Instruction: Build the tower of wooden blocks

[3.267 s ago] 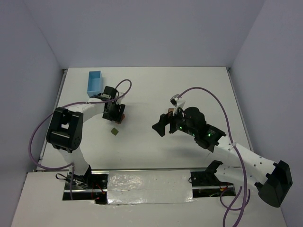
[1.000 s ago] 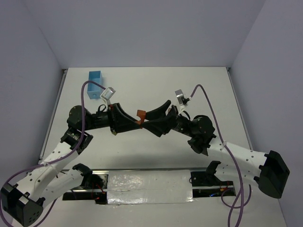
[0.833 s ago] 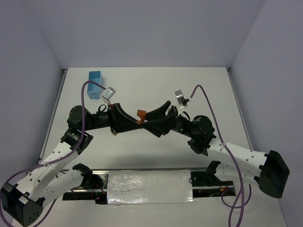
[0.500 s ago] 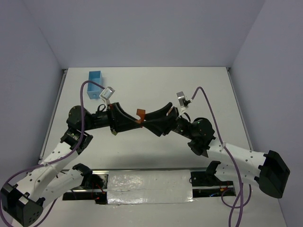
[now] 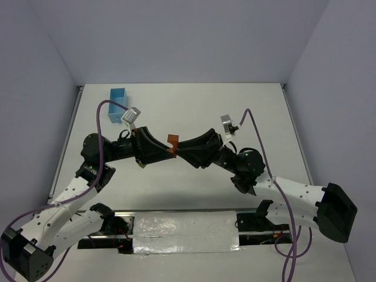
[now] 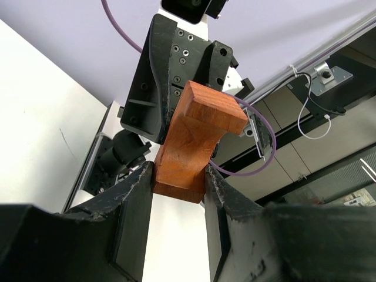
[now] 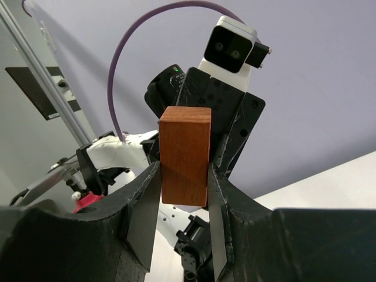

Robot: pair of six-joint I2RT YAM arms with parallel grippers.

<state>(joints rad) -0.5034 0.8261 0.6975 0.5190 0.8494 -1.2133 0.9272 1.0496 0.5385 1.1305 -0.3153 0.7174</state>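
Observation:
An orange-red arch block (image 5: 173,141) hangs in mid-air over the middle of the table, between the two grippers. My left gripper (image 5: 169,150) comes in from the left and is shut on the lower end of the arch block (image 6: 194,141). My right gripper (image 5: 180,148) meets it from the right. In the right wrist view both of its fingers press the sides of the arch block (image 7: 185,155), so the right gripper (image 7: 183,171) is shut on it too. The left gripper (image 6: 179,176) shows no gap beside the wood. The wood block tower is hidden from view.
A light blue rectangular box (image 5: 119,100) stands at the table's far left corner. A foil-taped strip (image 5: 185,232) runs along the near edge between the arm bases. Grey walls close in the table on three sides.
The right gripper's jaws have narrowed until they touch the arch block, and the right arm has leaned slightly further left. The left gripper has closed on the arch block and lifted it.

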